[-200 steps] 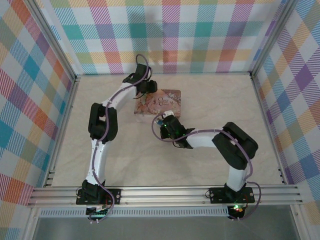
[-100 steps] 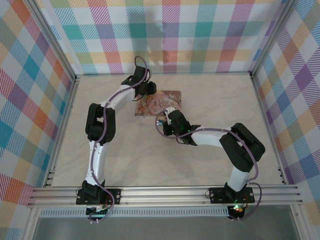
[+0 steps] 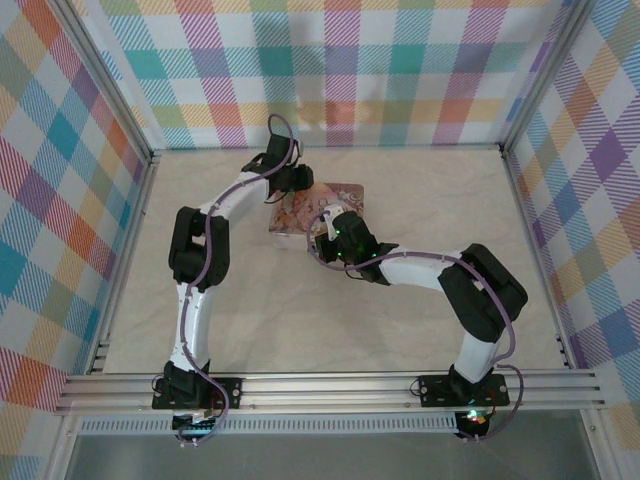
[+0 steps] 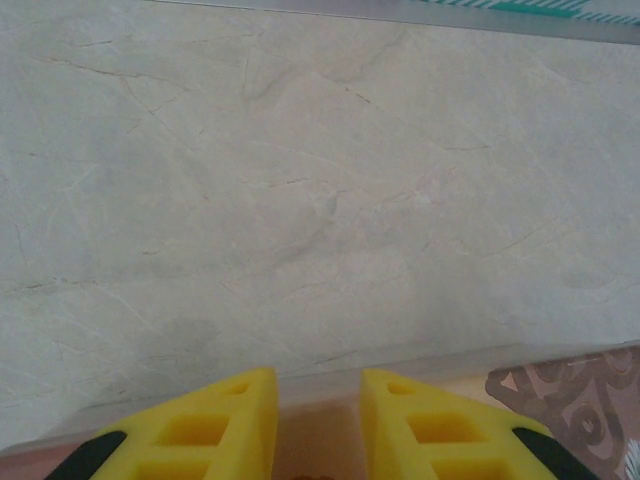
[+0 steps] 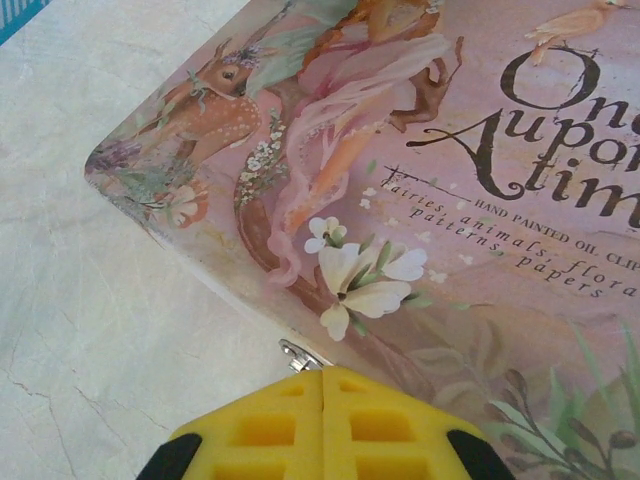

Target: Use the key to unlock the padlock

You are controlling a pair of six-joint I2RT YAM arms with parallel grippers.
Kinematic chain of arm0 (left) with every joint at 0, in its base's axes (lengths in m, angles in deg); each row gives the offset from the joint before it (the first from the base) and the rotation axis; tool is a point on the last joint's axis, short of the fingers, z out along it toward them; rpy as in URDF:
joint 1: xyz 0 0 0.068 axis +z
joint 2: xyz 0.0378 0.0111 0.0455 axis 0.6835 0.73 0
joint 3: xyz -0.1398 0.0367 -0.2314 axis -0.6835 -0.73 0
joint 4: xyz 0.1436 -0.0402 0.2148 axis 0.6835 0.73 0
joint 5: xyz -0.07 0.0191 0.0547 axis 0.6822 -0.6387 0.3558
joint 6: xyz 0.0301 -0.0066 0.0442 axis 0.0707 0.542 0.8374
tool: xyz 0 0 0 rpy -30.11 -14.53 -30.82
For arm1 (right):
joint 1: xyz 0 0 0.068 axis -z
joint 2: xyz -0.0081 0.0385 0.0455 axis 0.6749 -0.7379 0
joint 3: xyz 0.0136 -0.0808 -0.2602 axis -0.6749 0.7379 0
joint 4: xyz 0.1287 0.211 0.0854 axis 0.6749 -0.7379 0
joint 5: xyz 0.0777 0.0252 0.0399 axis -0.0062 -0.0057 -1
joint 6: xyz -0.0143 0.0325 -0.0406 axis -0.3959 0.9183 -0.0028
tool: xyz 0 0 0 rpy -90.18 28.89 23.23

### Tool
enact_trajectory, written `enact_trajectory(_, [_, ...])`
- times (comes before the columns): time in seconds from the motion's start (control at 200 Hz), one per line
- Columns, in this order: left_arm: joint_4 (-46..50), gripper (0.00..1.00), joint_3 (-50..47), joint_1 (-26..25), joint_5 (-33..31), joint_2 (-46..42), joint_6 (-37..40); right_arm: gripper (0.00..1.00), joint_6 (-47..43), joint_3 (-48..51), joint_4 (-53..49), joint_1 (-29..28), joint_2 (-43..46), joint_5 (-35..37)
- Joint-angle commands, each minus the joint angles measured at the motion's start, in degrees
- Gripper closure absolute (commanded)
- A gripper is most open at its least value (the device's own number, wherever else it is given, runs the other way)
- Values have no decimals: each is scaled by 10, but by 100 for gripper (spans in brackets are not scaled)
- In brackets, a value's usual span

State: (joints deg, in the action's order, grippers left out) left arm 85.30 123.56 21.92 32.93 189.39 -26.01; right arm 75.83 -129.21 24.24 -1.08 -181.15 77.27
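My right gripper (image 5: 322, 370) is shut, and the thin silvery key (image 5: 296, 354) pokes out at its fingertips. The key's tip is at the front edge of the pink illustrated tin (image 5: 450, 150), near the middle. From above, the right gripper (image 3: 325, 226) overlaps the tin's (image 3: 342, 192) near edge. My left gripper (image 3: 296, 187) sits at the tin's back left corner. In the left wrist view its yellow fingers (image 4: 240, 420) stand a narrow gap apart over the tin's edge (image 4: 590, 400). What lies deeper between them is cut off. The padlock is hidden.
The tin lies on a pale marbled table (image 3: 430, 200), fenced by metal rails and plaid walls (image 3: 400, 70). Both arms crowd the tin from the left and the front. Bare tabletop stretches to the right and toward the near rail (image 3: 330, 385).
My right gripper has travelled away from me, up to the tin's front edge. The left gripper has stayed at the tin's back corner, its fingers drawn slightly closer together.
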Motion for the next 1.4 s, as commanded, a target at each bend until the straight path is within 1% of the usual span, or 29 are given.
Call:
enact_trajectory(0.0, [89, 71, -38, -7, 33, 15, -22, 100, 17, 17, 2, -3, 19, -5])
enact_trajectory(0.045, [84, 72, -46, -7, 37, 6, -24, 100, 28, 29, 4, -3, 21, -4])
enact_trajectory(0.085, [76, 71, -57, -8, 36, -6, -28, 91, 36, 38, 7, -3, 23, -1])
enact_trajectory(0.15, [62, 68, -76, -8, 35, -32, -31, 76, 45, 51, 9, -3, 26, 3])
enact_trajectory(0.18, [58, 66, -82, -8, 34, -44, -32, 71, 47, 54, 2, -3, 28, 8])
enact_trajectory(0.3, [53, 60, -99, -7, 28, -97, -29, 69, 46, 58, -27, -3, 49, 19])
enact_trajectory(0.365, [50, 54, -110, -7, 20, -126, -28, 63, 48, 58, -50, -3, 69, 24])
enact_trajectory(0.45, [49, 51, -124, -6, 12, -157, -27, 55, 48, 50, -87, -3, 90, 30])
enact_trajectory(0.52, [45, 49, -140, -5, 11, -178, -30, 55, 44, 39, -119, -3, 92, 28])
enact_trajectory(0.595, [27, 47, -168, -5, 17, -202, -40, 53, 56, 56, -103, -3, 90, 24])
enact_trajectory(0.695, [14, 47, -206, -5, 19, -230, -53, 52, 78, 74, -81, -8, 85, 31])
enact_trajectory(0.78, [-26, 47, -274, -5, 29, -270, -77, 52, 86, 76, -66, -13, 71, 28])
enact_trajectory(0.8, [-54, 47, -292, -5, 31, -283, -83, 52, 88, 76, -63, -13, 65, 28])
enact_trajectory(0.88, [-101, 47, -360, -6, 41, -326, -111, 51, 92, 72, -41, -15, 41, 18])
enact_trajectory(1.0, [-170, 47, -469, -14, 57, -384, -147, 50, 102, 47, -24, -17, -1, 14])
enact_trajectory(1.07, [-191, 47, -525, -20, 54, -411, -154, 50, 109, 34, -12, -17, -19, 16])
enact_trajectory(1.13, [-198, 47, -560, -22, 45, -429, -157, 50, 115, 13, -22, -17, -33, 23])
enact_trajectory(1.235, [-195, 47, -592, -22, 30, -448, -152, 51, 131, -15, -24, -19, -58, 43])
enact_trajectory(1.33, [-207, 47, -613, -22, 32, -454, -158, 53, 151, -35, -23, -19, -75, 65])
enact_trajectory(1.36, [-212, 47, -619, -22, 33, -454, -161, 56, 158, -41, -26, -19, -81, 70])
enact_trajectory(1.395, [-216, 47, -625, -22, 32, -454, -164, 64, 167, -51, -32, -20, -88, 75])
